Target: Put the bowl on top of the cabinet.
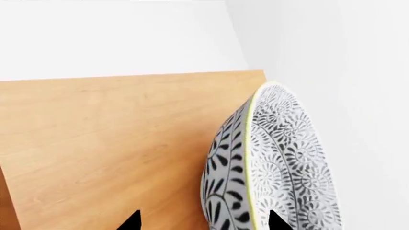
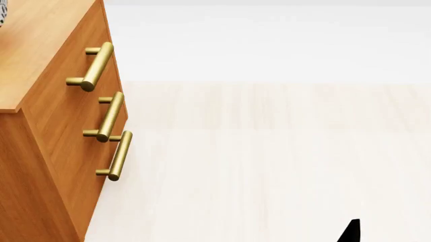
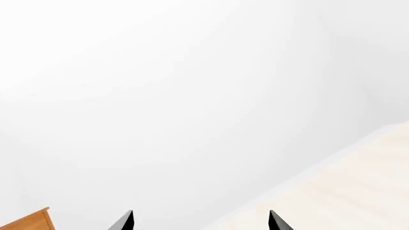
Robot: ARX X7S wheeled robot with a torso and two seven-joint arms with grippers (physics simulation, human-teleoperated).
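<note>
In the left wrist view, the bowl (image 1: 268, 163) stood on edge against the light wooden top of the cabinet (image 1: 108, 143), with its patterned inside turned away from the wood. Only the two dark tips of the left claw (image 1: 201, 221) showed at the edge of that picture, wide apart, and one tip lay over the rim of the bowl. The claw seemed open, but whether it pressed on the rim could not be told.

In the head view, the cabinet (image 2: 54, 126) filled the side of the picture, with three brass handles (image 2: 98, 65) on its front. A small piece of the grey-black pattern (image 2: 3, 15) showed at the far corner over the cabinet top, so the bowl was already above or on the top.

The step in hand looked like the last one: the placing of the bowl on the cabinet. The next move probably called for letting the bowl settle flat on the top and then drawing the claw away without tipping it.

The right claw (image 3: 200, 221) showed only two dark tips, apart and with nothing between them, pointing at a white wall, beside a corner of the cabinet. Much was cut off: both arms, the base of the bowl, and the place where it touched the wood.
</note>
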